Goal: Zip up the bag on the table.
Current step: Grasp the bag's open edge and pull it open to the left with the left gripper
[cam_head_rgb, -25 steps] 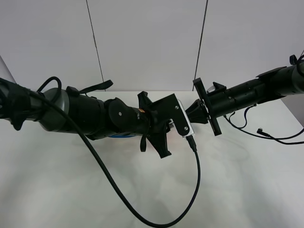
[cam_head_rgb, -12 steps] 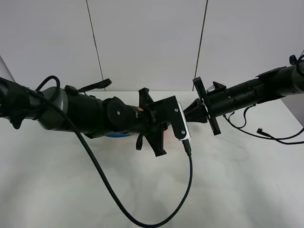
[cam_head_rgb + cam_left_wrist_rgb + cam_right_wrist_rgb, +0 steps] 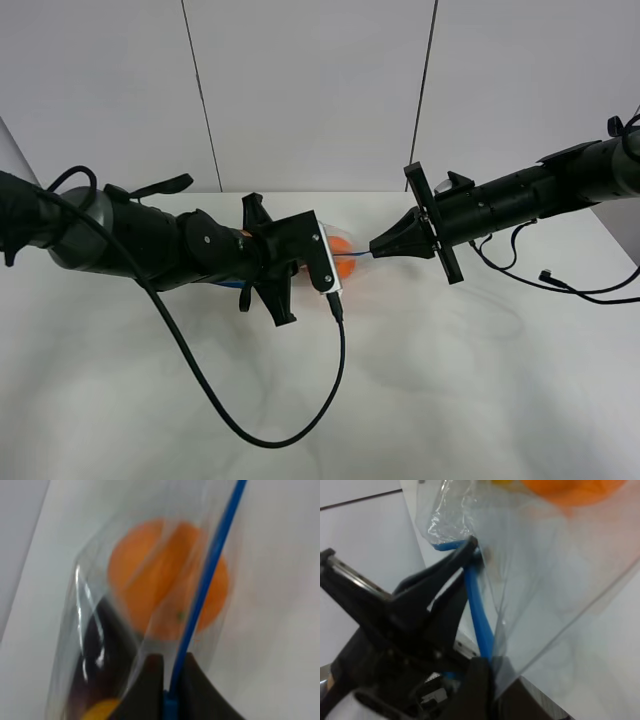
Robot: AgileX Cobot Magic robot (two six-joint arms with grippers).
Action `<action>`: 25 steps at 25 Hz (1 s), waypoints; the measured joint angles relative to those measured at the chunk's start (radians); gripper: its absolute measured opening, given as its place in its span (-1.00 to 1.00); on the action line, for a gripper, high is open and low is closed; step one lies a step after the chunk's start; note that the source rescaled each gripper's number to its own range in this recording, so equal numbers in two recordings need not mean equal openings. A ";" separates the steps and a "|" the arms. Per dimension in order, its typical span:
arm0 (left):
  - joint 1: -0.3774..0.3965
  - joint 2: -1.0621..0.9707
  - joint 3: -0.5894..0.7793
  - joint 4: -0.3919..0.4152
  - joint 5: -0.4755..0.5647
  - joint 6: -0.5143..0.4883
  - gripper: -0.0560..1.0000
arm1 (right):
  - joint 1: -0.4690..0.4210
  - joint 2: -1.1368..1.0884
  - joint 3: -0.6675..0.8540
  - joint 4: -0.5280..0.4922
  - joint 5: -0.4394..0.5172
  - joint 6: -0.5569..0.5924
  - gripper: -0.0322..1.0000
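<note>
Pinching the blue zipper strip [image 3: 206, 575] between two dark fingers [image 3: 150, 682], our left gripper [image 3: 169, 682] is pressed together on the edge of the clear bag [image 3: 345, 262], and our right gripper [image 3: 491, 672] is clamped on the same strip further along, so we see the strip run straight between them. An orange fruit [image 3: 160, 580] shows through the plastic just beside the left gripper's fingers. We find the bag between the two grippers over the far middle of the white table [image 3: 480, 380], though we cannot tell whether it rests on the surface.
</note>
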 joint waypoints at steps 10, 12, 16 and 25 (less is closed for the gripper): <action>0.105 -0.001 0.057 0.005 -0.129 0.107 -0.89 | 0.000 0.000 0.000 0.008 0.002 0.000 -0.94; 0.142 -0.001 0.070 0.005 -0.154 0.110 -0.89 | 0.000 0.000 0.000 0.008 0.004 0.000 -0.94; 0.207 -0.001 0.085 0.005 -0.158 0.113 -0.89 | 0.000 0.000 0.000 0.011 0.008 0.000 -0.94; 0.308 -0.001 0.086 0.006 -0.159 0.114 -0.89 | 0.000 0.000 0.000 0.013 0.009 0.000 -0.94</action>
